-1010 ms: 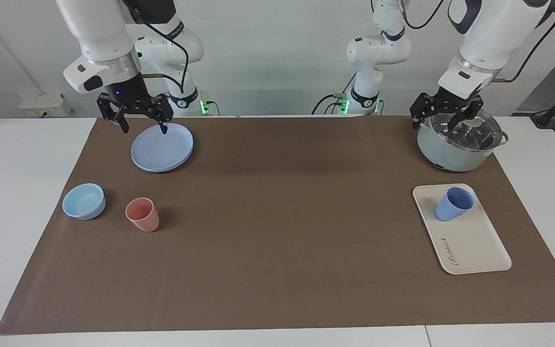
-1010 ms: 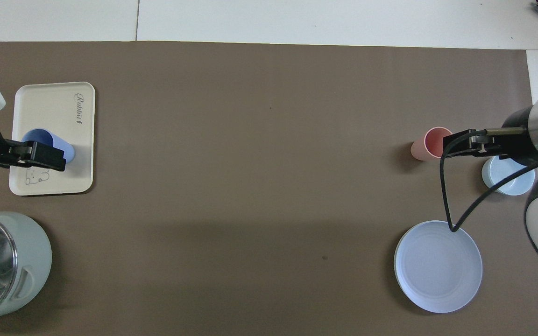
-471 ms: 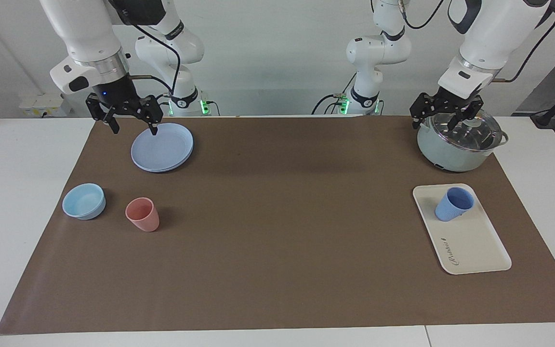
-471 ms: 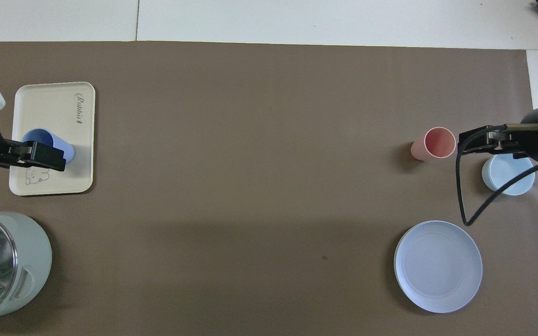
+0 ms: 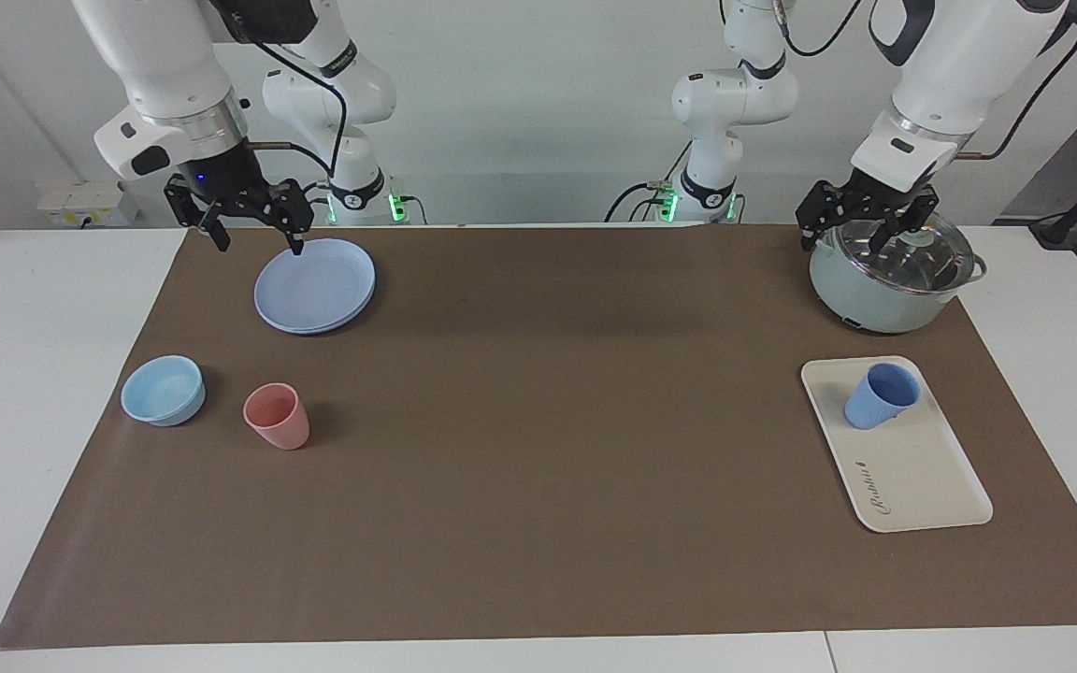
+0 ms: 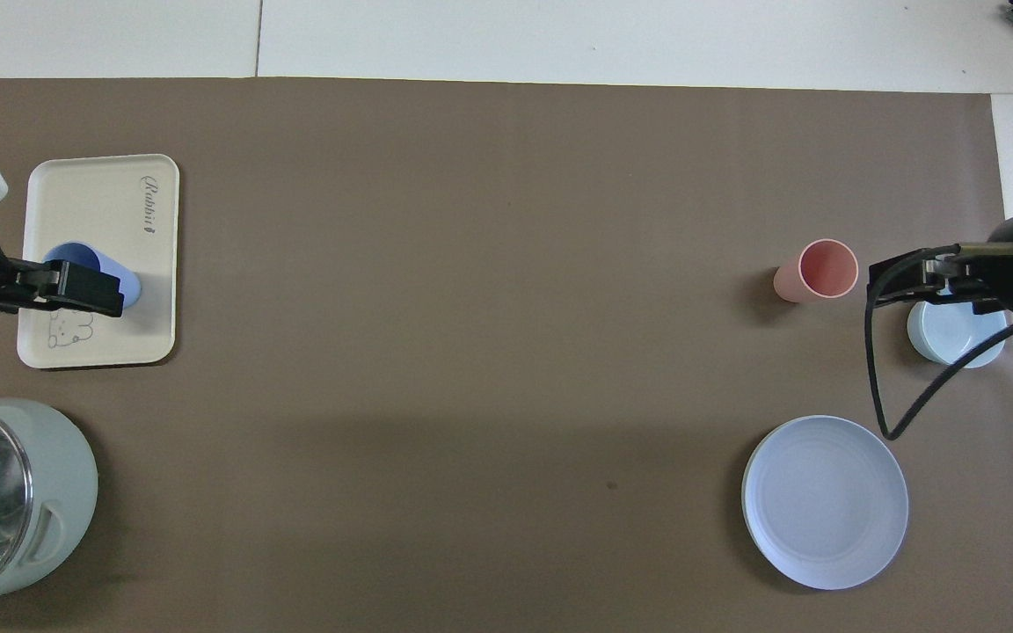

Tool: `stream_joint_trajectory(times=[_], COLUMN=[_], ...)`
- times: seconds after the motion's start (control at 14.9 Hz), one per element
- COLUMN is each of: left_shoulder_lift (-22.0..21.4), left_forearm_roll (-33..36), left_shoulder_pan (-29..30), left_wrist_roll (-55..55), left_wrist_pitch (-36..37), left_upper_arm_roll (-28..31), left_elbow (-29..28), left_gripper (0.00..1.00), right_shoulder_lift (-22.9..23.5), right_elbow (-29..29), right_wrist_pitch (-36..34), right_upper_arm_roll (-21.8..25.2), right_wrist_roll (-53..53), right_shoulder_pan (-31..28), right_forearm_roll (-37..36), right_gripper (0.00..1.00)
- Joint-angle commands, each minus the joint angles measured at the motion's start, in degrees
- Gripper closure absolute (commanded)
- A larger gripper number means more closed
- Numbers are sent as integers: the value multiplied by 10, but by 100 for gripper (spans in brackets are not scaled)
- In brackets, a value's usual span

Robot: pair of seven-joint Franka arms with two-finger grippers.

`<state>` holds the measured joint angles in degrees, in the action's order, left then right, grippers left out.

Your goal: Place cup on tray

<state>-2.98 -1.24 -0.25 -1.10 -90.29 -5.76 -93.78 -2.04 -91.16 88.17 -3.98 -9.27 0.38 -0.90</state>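
Cup (image 5: 881,395) stands upright on tray (image 5: 917,477), at the tray's end nearer the robots, toward left arm's end of worktop. Facing view: left hand (image 5: 861,232) is raised over the lidded pot (image 5: 894,276), fingers apart, holding nothing. Right hand (image 5: 256,236) is up by the plates (image 5: 314,285), fingers apart, empty.

Overhead view: cup (image 6: 115,272) partly covered by left hand (image 6: 89,293), w/ bear drawing just nearer the robots. Pink cup (image 6: 814,271) sits beside bowl (image 6: 955,338); right hand (image 6: 911,281) is partly over the bowl.

My cup (image 5: 881,396) stands upright on the tray (image 5: 912,467) at the frame's right; both my grippers hang spread and empty along the top.
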Motion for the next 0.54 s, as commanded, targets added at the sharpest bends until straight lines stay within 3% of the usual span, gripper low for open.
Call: stream_joint_trajectory(times=[0.0,0.2,0.47], left_shoulder_lift=[-19,-19,-19], left_forearm_roll=[3,3,3], left_shoulder_pan=[4,5,5], left_wrist_roll=[-19,-17,-17], left_wrist_pitch=[-23,-13,-14], left_upper_arm_roll=[-1,0,0], left_elbow=[-26,-26,-25], left_gripper=[0,0,0], right_shoulder_lift=[-8,-6,-5], right_elbow=[3,3,3], right_wrist_pitch=[-18,-19,-30], right_upper_arm_roll=[7,69,69], right_wrist_roll=[19,20,20], right_shoulder_pan=[1,57,54], right_forearm_roll=[-1,-2,-1], right_gripper=[0,0,0])
